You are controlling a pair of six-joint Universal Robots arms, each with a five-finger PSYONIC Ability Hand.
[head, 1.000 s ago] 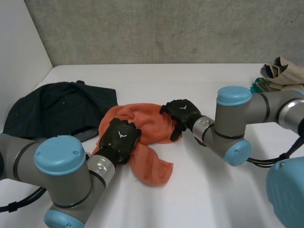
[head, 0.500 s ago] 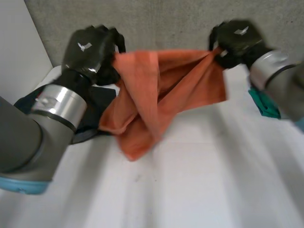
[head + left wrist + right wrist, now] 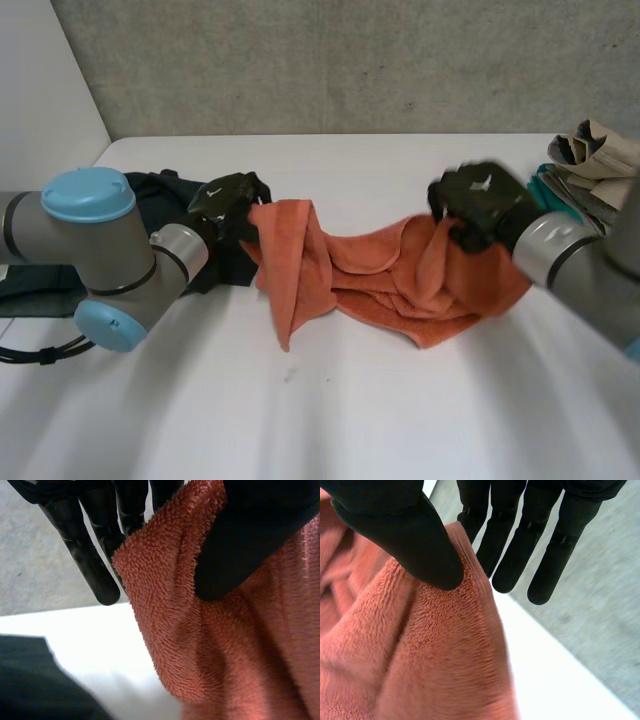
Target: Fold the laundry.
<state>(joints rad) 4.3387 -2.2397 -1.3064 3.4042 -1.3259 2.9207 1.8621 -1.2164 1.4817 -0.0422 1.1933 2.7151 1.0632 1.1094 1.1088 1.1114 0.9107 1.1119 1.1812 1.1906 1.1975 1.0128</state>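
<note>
An orange towel [image 3: 375, 270] is stretched low over the white table [image 3: 330, 420] between my two hands, its middle sagging in twisted folds onto the surface. My left hand [image 3: 225, 208] pinches the towel's left end; in the left wrist view its thumb [image 3: 250, 540] presses the terry cloth [image 3: 240, 655] against the fingers [image 3: 95, 565]. My right hand [image 3: 475, 205] pinches the right end; its thumb [image 3: 405, 535] clamps the towel's edge [image 3: 420, 660] against the fingers [image 3: 520, 545].
A dark green garment [image 3: 150, 200] lies behind my left hand at the table's left. Teal and beige clothes [image 3: 585, 160] are piled at the far right edge. A grey wall [image 3: 330, 60] backs the table.
Both hands shut on the crumpled towel, lifted it high and spread it apart. They have now come down low, and the towel's middle rests on the table.
</note>
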